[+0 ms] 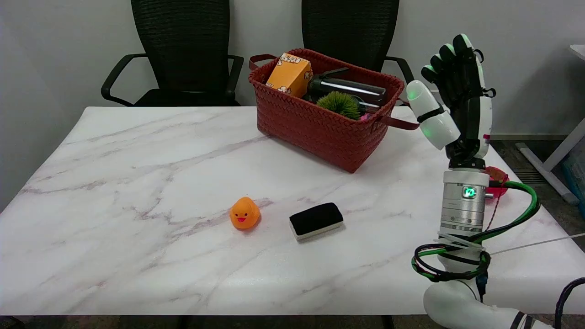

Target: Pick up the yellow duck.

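In the head view, the yellow duck (245,213) is seen untouched on the table (137,183), at nine o'clock from a black eraser (316,220). The right hand (454,91) is raised at three o'clock, fingers extended, holding nothing. The pickup is judged not yet begun.

glossy marble-look table (137,183), woven basket (320,123), smooth rubbery duck (244,213)
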Controlling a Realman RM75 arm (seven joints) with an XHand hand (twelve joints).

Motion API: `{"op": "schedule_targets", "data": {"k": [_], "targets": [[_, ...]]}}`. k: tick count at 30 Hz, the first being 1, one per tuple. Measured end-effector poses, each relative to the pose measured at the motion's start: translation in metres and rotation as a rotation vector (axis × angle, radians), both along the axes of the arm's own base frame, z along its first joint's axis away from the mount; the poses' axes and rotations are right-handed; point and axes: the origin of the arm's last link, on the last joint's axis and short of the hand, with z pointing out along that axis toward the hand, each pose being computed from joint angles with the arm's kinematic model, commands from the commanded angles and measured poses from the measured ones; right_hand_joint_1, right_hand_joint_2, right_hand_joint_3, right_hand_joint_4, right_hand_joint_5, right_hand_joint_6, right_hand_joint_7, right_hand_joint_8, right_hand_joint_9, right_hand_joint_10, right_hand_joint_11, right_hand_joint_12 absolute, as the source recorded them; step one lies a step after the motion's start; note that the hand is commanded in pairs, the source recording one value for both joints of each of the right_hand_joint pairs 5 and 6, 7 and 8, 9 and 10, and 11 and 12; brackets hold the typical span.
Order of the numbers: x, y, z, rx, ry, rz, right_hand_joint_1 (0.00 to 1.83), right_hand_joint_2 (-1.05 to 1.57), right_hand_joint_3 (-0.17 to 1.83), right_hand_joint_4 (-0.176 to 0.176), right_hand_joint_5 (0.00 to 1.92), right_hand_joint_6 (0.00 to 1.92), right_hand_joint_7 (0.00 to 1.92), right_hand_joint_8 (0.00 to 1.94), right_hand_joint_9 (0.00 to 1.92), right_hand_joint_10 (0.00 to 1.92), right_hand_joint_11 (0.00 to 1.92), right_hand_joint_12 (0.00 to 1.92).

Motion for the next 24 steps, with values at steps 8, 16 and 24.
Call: {"op": "schedule_targets", "data": {"k": [8, 16, 24], "targets": [[-0.002, -0.001, 0.008, 0.018, -0.014, 0.006, 0.88, 0.95, 0.05, 0.000, 0.20, 0.20, 0.32, 0.32, 0.39, 0.39, 0.50, 0.50], [-0.002, -0.001, 0.014, 0.031, -0.018, 0.010, 0.94, 0.91, 0.04, 0.000, 0.17, 0.17, 0.33, 0.33, 0.39, 0.39, 0.50, 0.50], [0.001, -0.007, 0.008, 0.098, 0.012, -0.031, 0.93, 0.92, 0.11, 0.000, 0.20, 0.20, 0.37, 0.37, 0.42, 0.42, 0.55, 0.55]]}}
